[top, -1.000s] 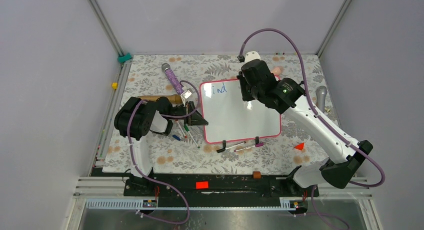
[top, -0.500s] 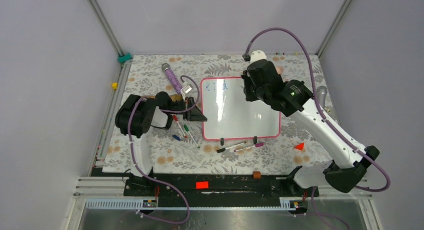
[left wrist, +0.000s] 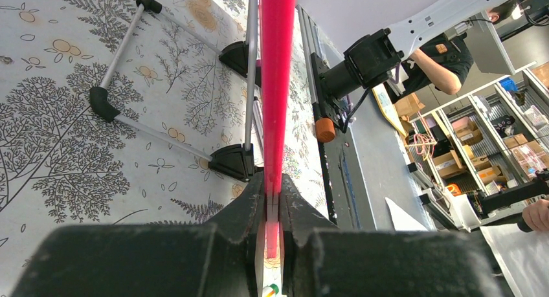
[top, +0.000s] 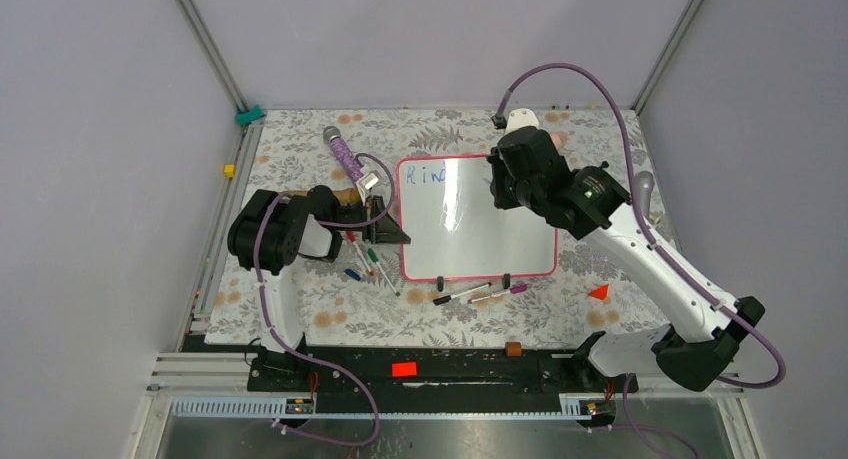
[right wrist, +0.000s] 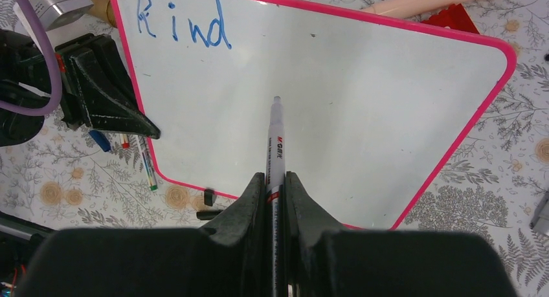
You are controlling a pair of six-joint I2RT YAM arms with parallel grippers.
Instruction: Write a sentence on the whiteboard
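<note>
The whiteboard (top: 480, 239), glossy white with a pink rim, lies mid-table. "Kind" (right wrist: 183, 26) is written in blue at its top left corner. My left gripper (top: 393, 231) is shut on the board's left rim, seen edge-on as a pink strip (left wrist: 277, 83) between the jaws. My right gripper (right wrist: 275, 180) is shut on a white marker (right wrist: 276, 142). The marker's tip points at the bare middle of the board, below and to the right of the word. I cannot tell whether the tip touches the board. From above, the right wrist (top: 530, 169) hides those fingers.
Loose markers (top: 365, 259) lie left of the board and two more (top: 480, 292) lie by its front clip feet (top: 508, 279). A purple microphone (top: 345, 157), a grey microphone (top: 643, 189), a wooden handle (top: 310, 194) and a red triangle (top: 599, 292) lie around it.
The right arm has barely moved. The board has swung squarer to the table with the left gripper still on its rim.
</note>
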